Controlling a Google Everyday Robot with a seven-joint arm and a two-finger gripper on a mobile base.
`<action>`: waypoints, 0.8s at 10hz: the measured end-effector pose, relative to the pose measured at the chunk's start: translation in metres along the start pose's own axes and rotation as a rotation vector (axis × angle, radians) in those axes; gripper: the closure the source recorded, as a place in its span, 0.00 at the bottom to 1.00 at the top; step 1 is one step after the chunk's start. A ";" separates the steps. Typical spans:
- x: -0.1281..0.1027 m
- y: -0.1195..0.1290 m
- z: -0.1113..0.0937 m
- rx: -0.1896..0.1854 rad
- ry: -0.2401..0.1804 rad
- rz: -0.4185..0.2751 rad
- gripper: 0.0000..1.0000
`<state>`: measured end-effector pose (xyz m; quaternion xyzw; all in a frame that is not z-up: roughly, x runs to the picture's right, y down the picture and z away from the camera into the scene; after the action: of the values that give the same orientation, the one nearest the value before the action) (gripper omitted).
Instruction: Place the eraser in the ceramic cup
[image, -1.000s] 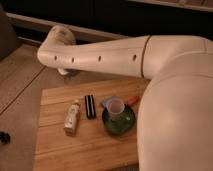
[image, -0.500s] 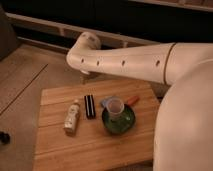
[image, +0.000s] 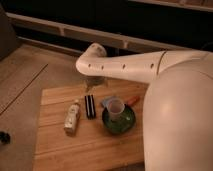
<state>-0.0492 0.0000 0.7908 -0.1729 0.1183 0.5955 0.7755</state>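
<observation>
The eraser, a small black bar with a lighter stripe, lies on the wooden table left of centre. The ceramic cup, pale and tapered, stands upright at the far-left edge of the dark green bowl; I cannot tell if it sits inside it. My white arm reaches in from the right. The gripper hangs below the arm's end, above the table's far edge, just beyond the eraser and apart from it. It holds nothing that I can see.
A pale yellowish small bottle lies left of the eraser. An orange object pokes out behind the bowl. My white body covers the table's right side. A dark wall with a ledge runs behind.
The arm's end has swung to the right and slightly down, from over the table's far left corner to above the eraser. The objects on the table have not moved.
</observation>
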 end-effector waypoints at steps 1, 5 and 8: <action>0.002 0.000 0.010 -0.013 0.017 0.002 0.35; 0.009 0.005 0.030 -0.045 0.063 -0.011 0.35; 0.009 -0.005 0.029 -0.025 0.058 0.008 0.35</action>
<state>-0.0426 0.0183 0.8146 -0.1996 0.1340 0.5948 0.7671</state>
